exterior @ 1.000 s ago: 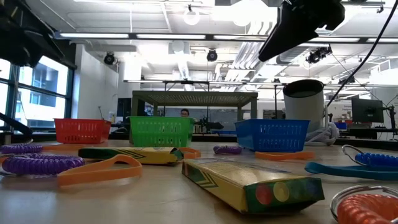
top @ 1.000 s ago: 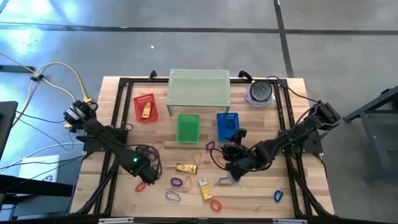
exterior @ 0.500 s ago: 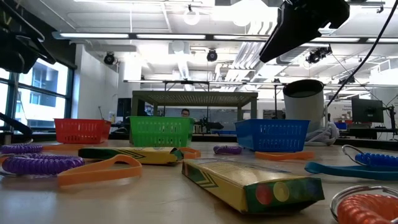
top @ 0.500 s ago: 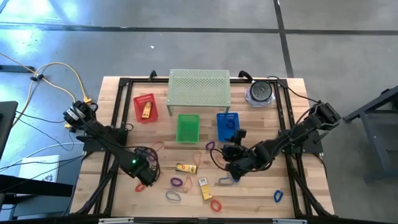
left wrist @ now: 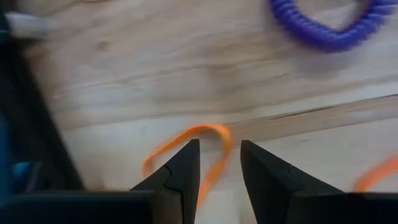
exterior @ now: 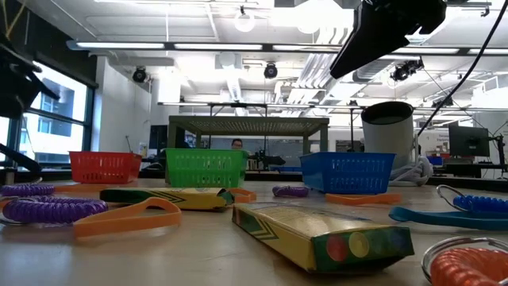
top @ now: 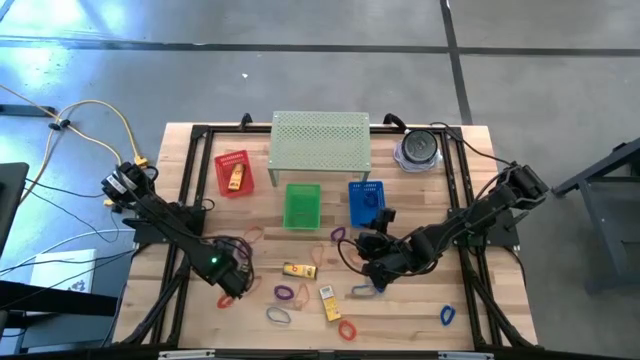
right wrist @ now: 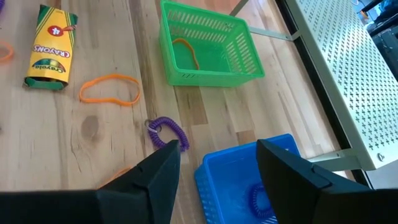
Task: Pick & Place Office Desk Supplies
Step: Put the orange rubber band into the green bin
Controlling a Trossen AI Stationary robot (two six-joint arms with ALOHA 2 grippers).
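Observation:
My left gripper (top: 232,285) hovers low over the table's near left, open. In the left wrist view its fingers (left wrist: 217,146) stand on either side of one end of a thin orange loop (left wrist: 214,134) that lies flat on the wood. My right gripper (top: 360,245) is open and empty above the table's middle, near the blue basket (right wrist: 249,180) and a purple coil (right wrist: 165,132). Two yellow crayon packets (top: 298,270) (top: 329,302) and several loops, among them a purple loop (top: 285,293), a grey loop (top: 279,316) and a blue loop (top: 447,315), lie flat near the front.
Red (top: 233,172), green (top: 302,205) and blue (top: 366,203) mesh baskets stand in a row before the pale green perforated shelf (top: 320,145). The red basket holds a packet, the green one an orange loop (right wrist: 186,53). A grey round container (top: 418,148) stands at the far right.
My left gripper has come down slightly, over the orange loop; in the low view its dark shape has sunk and drawn toward the left. My right gripper has kept still.

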